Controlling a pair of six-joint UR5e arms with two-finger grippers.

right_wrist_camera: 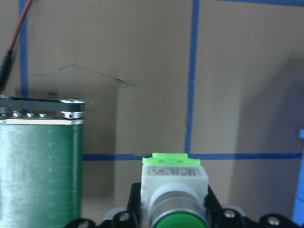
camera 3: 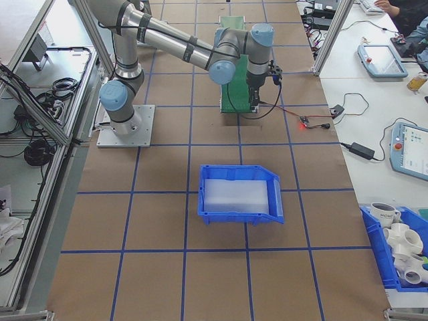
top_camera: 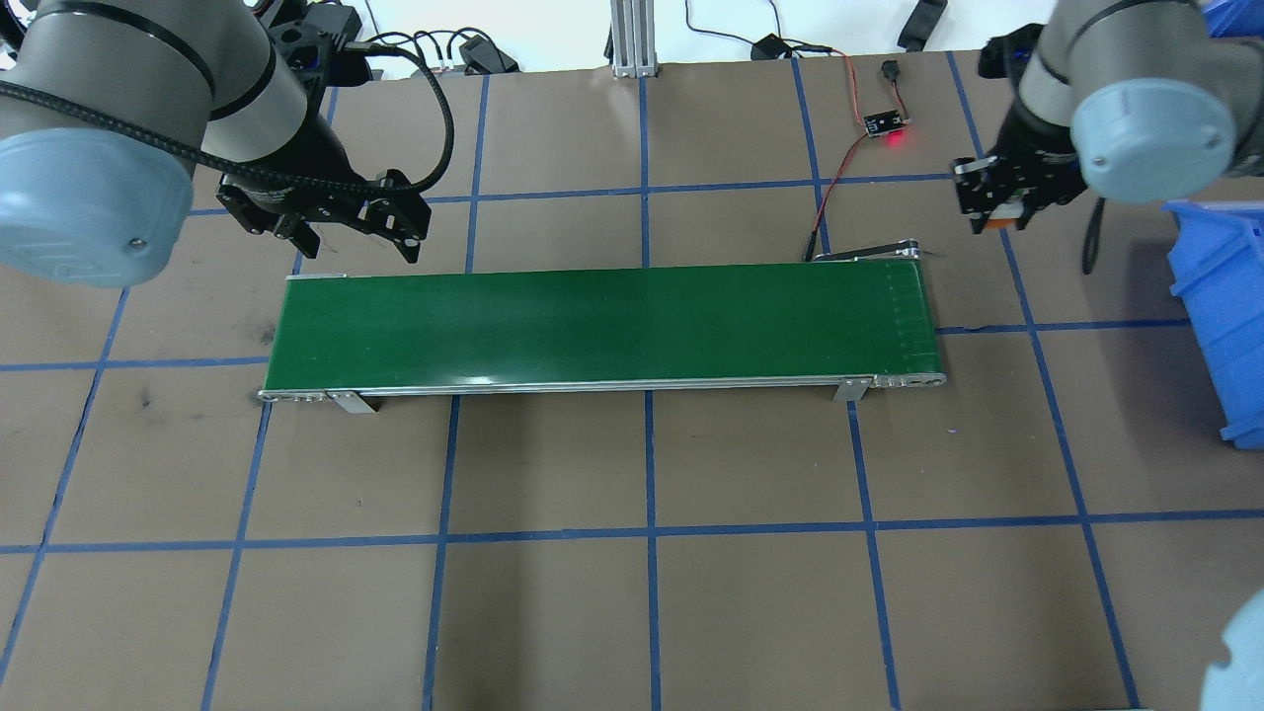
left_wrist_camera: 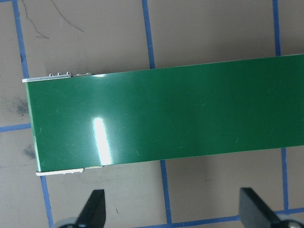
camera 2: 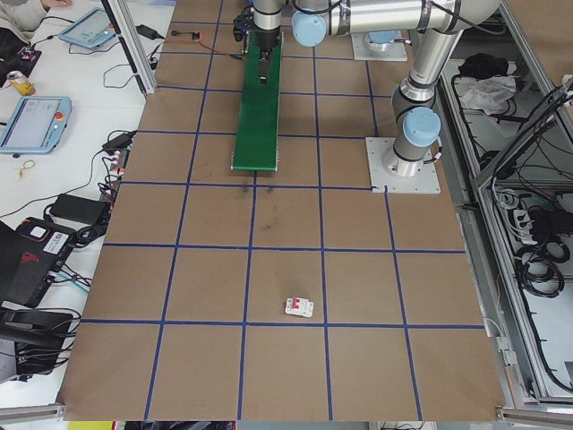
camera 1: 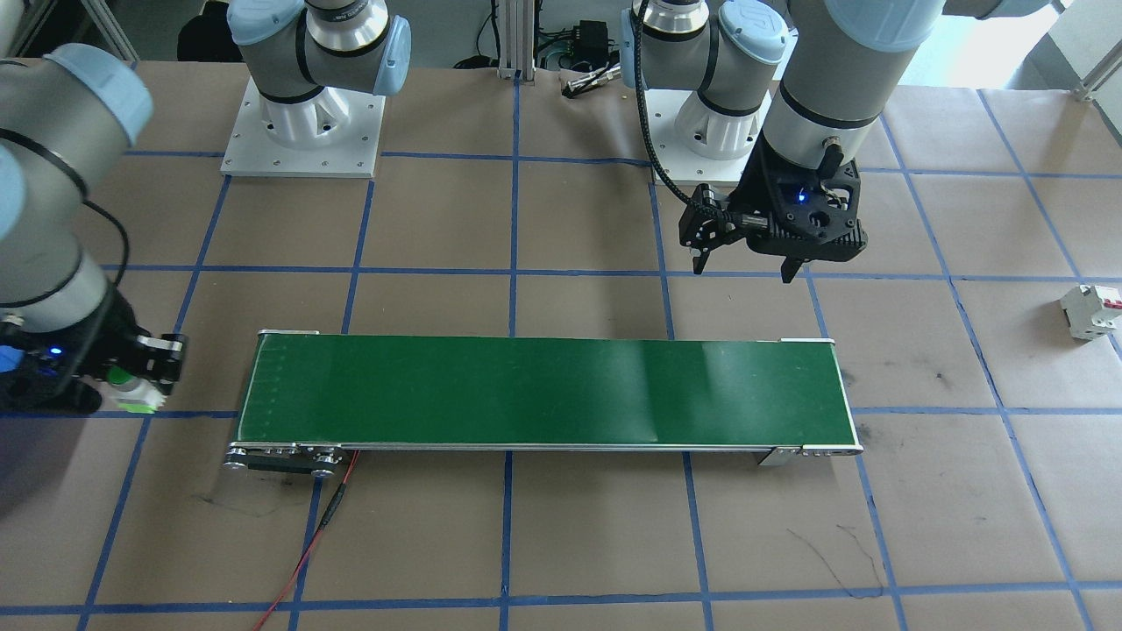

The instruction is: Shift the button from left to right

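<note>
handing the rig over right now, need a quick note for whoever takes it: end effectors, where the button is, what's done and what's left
Left end effector: open and empty, hanging over the table just behind the left end of the green conveyor belt.
Right end effector: shut on the button, held off the belt's right end.
Button: green cap and white-grey body clearly gripped in the right wrist view; it is no longer on the left side.
Done: the button has reached the right side, in the right arm's grasp.
Left: set it down on the right, perhaps in the blue bin, then release.
The white circuit breaker lies untouched on the left.
</note>
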